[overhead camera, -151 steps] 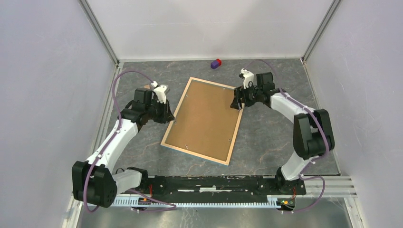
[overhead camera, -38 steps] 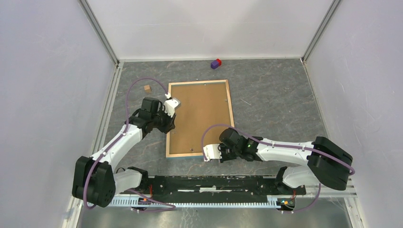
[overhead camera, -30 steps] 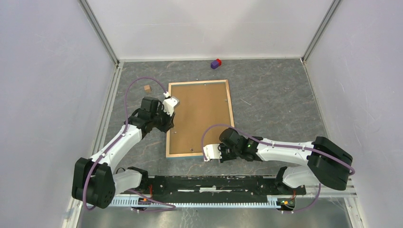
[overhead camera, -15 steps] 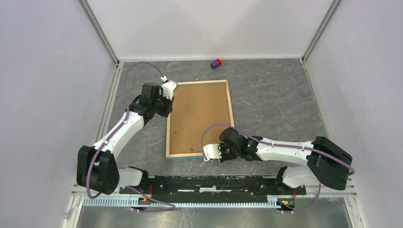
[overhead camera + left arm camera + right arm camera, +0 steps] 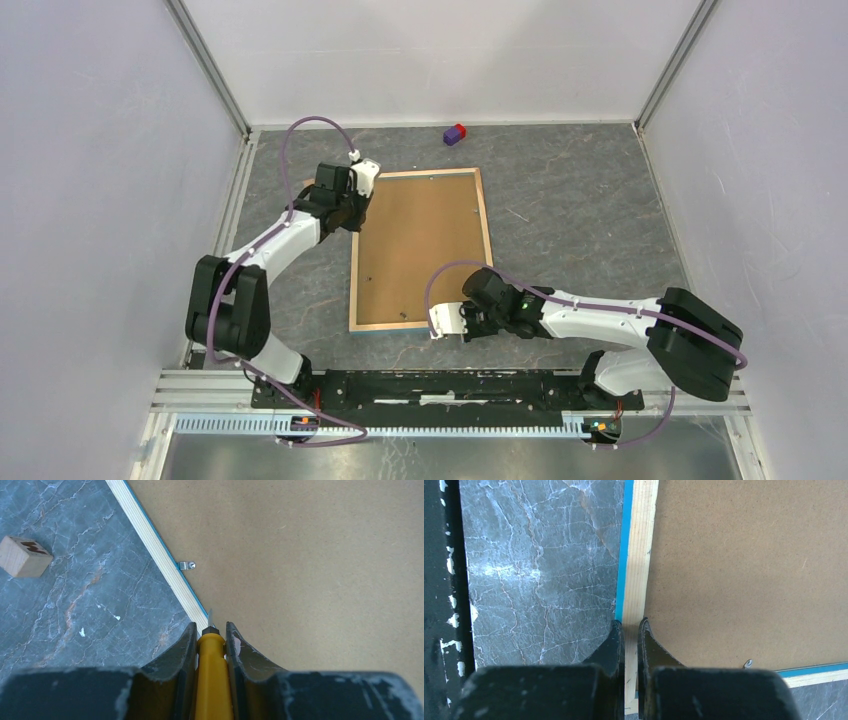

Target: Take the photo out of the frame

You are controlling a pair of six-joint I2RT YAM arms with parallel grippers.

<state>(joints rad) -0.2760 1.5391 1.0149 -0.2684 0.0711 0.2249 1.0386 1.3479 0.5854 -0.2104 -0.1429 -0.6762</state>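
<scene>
— Overhead view first.
— The frame [image 5: 420, 250] lies flat at centre, brown fibreboard back up. The left gripper [image 5: 350, 212] is at its far-left rim, the right gripper [image 5: 468, 322] at its near-right corner. A purple-and-red block [image 5: 455, 134] sits well beyond the far edge. Jaw states unreadable here.
— Left wrist?
— The jaws are clamped on a yellow tool [image 5: 212, 670]. Its metal tip meets the rim's inner edge, short of a small metal tab [image 5: 186, 565]. A wooden block [image 5: 22, 556], partly hidden overhead, rests on the table [image 5: 75, 610] beside the frame.
— Right wrist?
— Jaws all but closed, nothing between them. The fingertips [image 5: 616, 630] sit over the wood rim at the corner; contact cannot be confirmed. The backing board [image 5: 749, 570] fills the frame.
</scene>
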